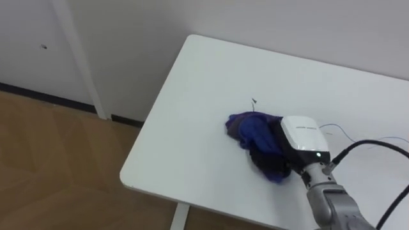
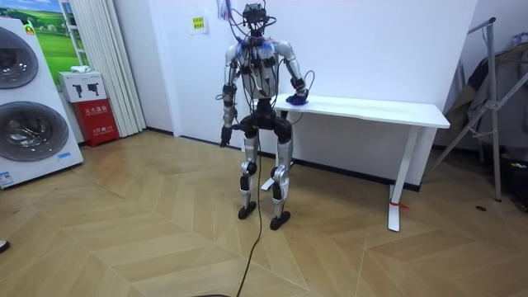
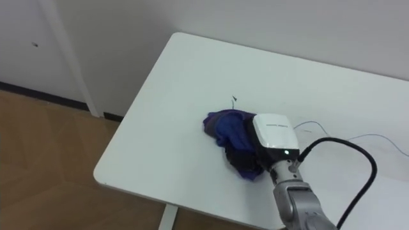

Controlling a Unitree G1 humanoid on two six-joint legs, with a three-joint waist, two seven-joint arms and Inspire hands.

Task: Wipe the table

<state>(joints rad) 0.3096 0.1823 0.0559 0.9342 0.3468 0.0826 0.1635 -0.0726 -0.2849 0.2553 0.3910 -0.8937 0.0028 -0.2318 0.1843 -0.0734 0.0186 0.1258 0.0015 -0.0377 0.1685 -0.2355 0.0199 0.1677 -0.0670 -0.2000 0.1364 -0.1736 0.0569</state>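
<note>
A crumpled blue cloth (image 1: 249,128) lies on the white table (image 1: 192,83) near its left end. My right hand (image 1: 303,137) comes in from the lower right and rests on the cloth's right side, its white back facing up. The cloth covers the front of the hand. In the room view I stand at the table's (image 2: 388,109) end nearest the room view's left, right arm stretched out to the cloth (image 2: 297,101). My left hand (image 2: 224,136) hangs by my side, away from the table.
A small dark mark (image 1: 254,101) sits on the tabletop just beyond the cloth. Thin pen lines are drawn on the table to the right. Wall runs behind the table, wood floor to its left. A washing machine (image 2: 25,107) and a red box (image 2: 99,120) stand far off.
</note>
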